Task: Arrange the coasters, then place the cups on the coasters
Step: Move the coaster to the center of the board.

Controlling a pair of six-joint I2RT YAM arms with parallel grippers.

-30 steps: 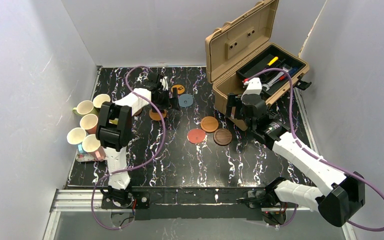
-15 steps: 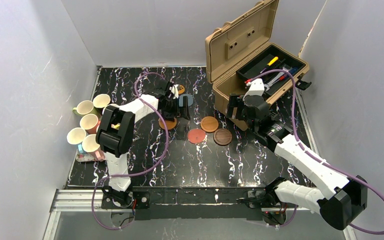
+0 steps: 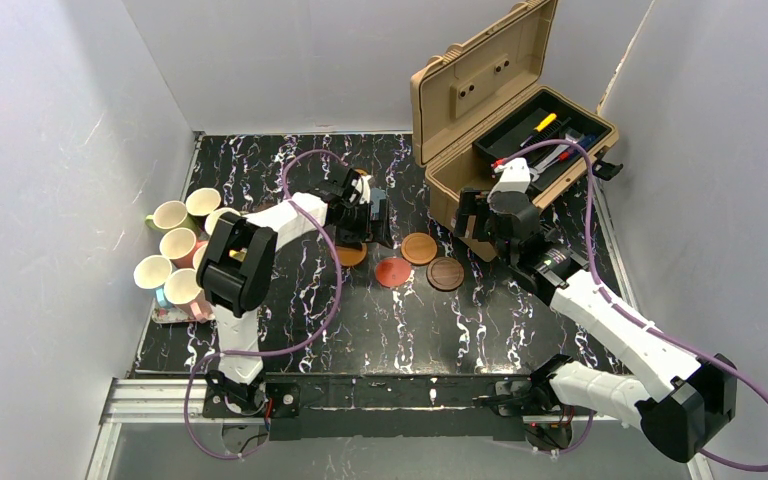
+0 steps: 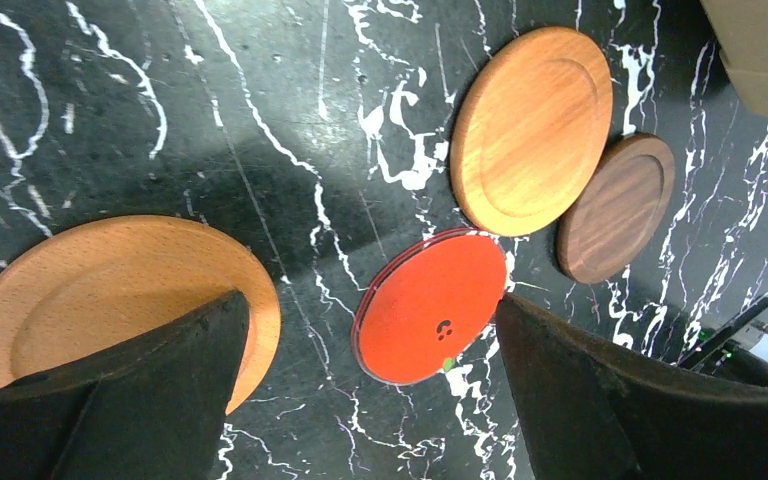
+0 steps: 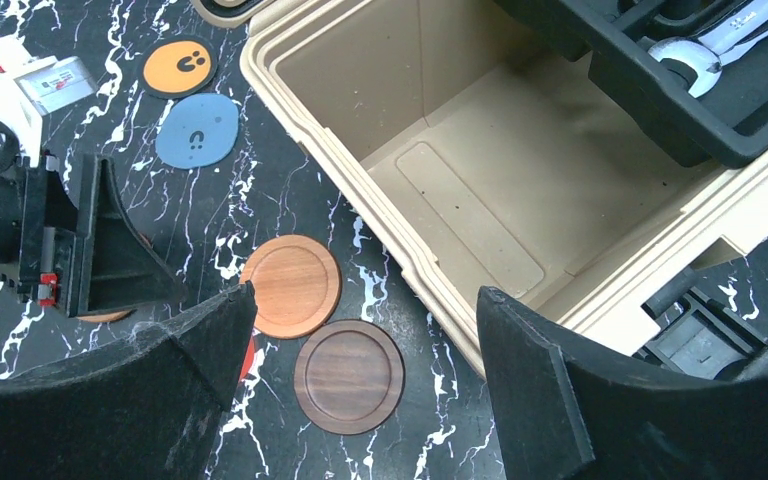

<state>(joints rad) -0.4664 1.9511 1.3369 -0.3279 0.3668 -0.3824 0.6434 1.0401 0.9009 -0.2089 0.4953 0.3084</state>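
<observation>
Far left: the cups (image 3: pixel 175 255) sit bunched on the floral tray (image 3: pixel 167 316) at the counter (image 3: pixel 410 330) edge, none on a coaster yet. The left gripper (image 4: pixel 368 320) has swept rightward from the back-left of the counter over the last second and now hangs low beside the middle group, fingers spread wide and holding nothing. The pale wooden coaster (image 4: pixel 110 280) has travelled with it, rightward and toward the near side. In the wrist view it lies partly under the left finger, so I judge it was slid along, not gripped; contact itself cannot be confirmed. It now lies near the red coaster (image 4: pixel 430 305), apart from it. Beyond that are the orange-brown coaster (image 4: pixel 530 130) and the dark brown coaster (image 4: pixel 615 208), edges overlapping or just touching. The grey-blue coaster (image 5: pixel 197 130) and the orange marked coaster (image 5: pixel 179 67) lie farther back, apart from this group. The right gripper (image 5: pixel 365 300) has hardly shifted; it hovers over the front wall of the tan case (image 5: pixel 440 150), fingers wide apart and empty. Meaning: arranging is under way, four coasters gathered, three outstanding, cup placing not begun.
</observation>
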